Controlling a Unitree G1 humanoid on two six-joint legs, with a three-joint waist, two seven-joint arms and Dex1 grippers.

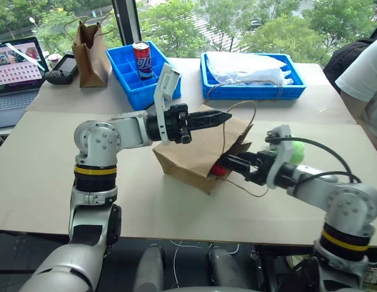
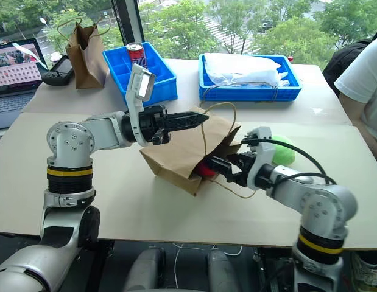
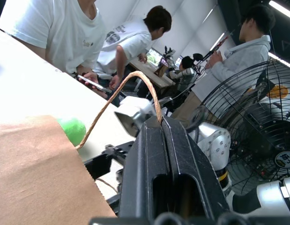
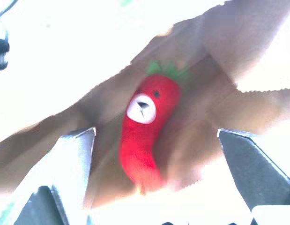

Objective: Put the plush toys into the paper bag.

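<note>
Holding bag [image 1: 194, 152] handle [image 3: 117, 101] in my pressed-together left jaws; right jaws spread at mouth, red toy [image 4: 142, 129] inside; green toy [image 2: 284, 149] just behind right wrist, farther.

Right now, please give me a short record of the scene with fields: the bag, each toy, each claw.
paper bag: lying on its side on the table, mouth toward the right claw
red toy: inside the bag, near its mouth
green toy: on the table, outside the bag, behind the right claw
left claw: shut on the bag handle, lifting it
right claw: open at the bag mouth, holding nothing
</note>
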